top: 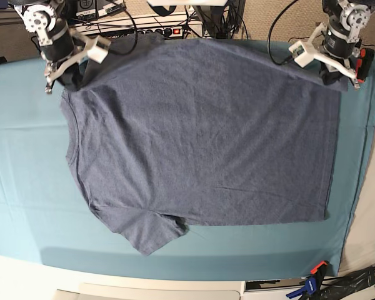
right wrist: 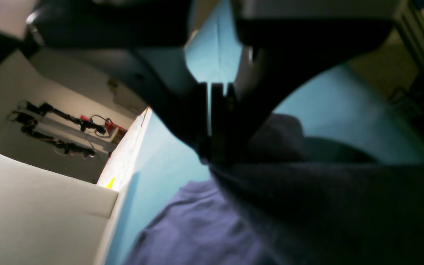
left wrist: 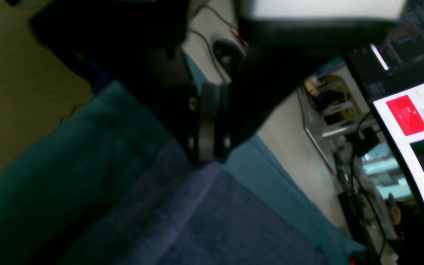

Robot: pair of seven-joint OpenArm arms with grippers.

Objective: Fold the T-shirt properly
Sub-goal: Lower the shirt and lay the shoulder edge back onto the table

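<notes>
now both pinching: left gripper [top: 325, 70] clamped on the hem corner, right gripper [top: 64, 80] shut on the shoulder of the t-shirt [top: 200, 131]. spread flat, lettering side down, across the teal cloth [top: 25, 187]. gripped along the far edge, probably to fold it over.

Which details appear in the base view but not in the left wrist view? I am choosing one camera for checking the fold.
Only the base view shows the whole heathered blue-grey cotton T-shirt spread flat, its neck edge towards the right gripper, one short sleeve, and a clamp at the table edge.

Only the left wrist view shows a lit computer monitor and a close look at the left gripper, shut on the shirt fabric.

Both show the T-shirt, the plain teal table cloth and the left gripper at the shirt's far corner.
</notes>
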